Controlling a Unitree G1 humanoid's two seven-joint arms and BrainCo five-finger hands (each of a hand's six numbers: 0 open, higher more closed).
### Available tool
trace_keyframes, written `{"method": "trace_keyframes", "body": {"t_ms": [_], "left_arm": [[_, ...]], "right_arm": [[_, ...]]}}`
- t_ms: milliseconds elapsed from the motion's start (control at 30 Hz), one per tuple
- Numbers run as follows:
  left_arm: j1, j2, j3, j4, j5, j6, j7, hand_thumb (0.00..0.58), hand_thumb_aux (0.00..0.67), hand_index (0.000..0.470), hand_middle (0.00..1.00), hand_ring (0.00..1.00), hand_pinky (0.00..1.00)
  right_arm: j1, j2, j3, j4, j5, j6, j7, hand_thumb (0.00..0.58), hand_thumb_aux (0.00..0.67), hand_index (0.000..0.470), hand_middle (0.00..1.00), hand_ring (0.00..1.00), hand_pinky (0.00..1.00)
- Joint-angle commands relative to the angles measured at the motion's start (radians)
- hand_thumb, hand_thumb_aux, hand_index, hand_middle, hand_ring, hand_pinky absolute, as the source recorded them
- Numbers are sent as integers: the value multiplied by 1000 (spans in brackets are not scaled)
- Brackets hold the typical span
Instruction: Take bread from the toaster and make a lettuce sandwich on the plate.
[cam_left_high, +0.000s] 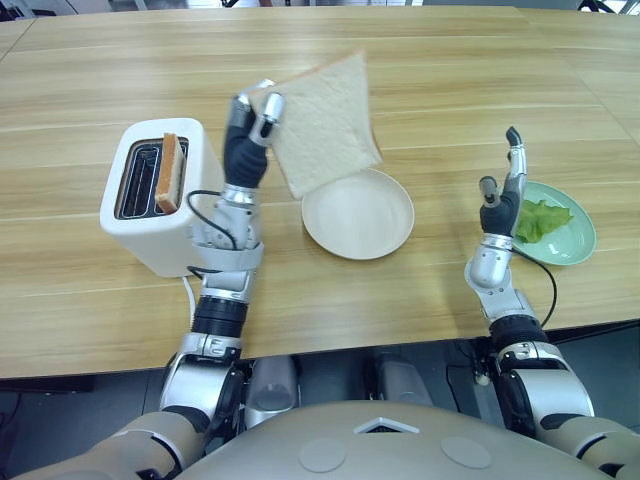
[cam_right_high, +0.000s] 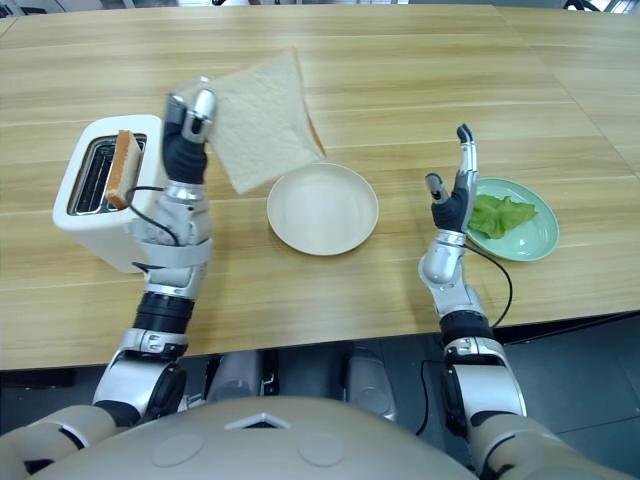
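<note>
A bread slice (cam_left_high: 325, 120) is pinched by the left hand (cam_left_high: 255, 115), fingers curled, above the left rim of the plate (cam_left_high: 365, 220), presumably for lowering, while the right hand (cam_left_high: 503, 190) is held open-fingered and empty right of the plate, near the lettuce (cam_left_high: 542, 218).

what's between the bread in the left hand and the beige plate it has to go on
Nothing visible. The left hand holds the bread slice just over the far-left rim of the beige plate. The toaster stands to the left; the right hand and lettuce are to the right.
</note>
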Motion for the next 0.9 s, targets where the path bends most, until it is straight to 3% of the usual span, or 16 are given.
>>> {"method": "trace_keyframes", "body": {"t_ms": [33,400,633,900], "left_arm": [[-25,-22,-34,148,34,20,-37,580,670,460,1000,1000,1000],[-216,-61,-23,764,117,-30,17,580,670,460,1000,1000,1000],[-293,-90,-16,943,128,-16,-10,580,670,460,1000,1000,1000],[-310,-82,-44,1005,193,5,25,580,670,460,1000,1000,1000]], "right_arm": [[1,-27,-25,27,10,-4,-23,0,0,0,0,0,0],[8,-74,-33,40,1,-2,-45,0,0,0,0,0,0],[-1,-99,-44,84,14,-10,-55,0,0,0,0,0,0],[2,-146,-55,98,4,-5,-84,0,0,0,0,0,0]]}}
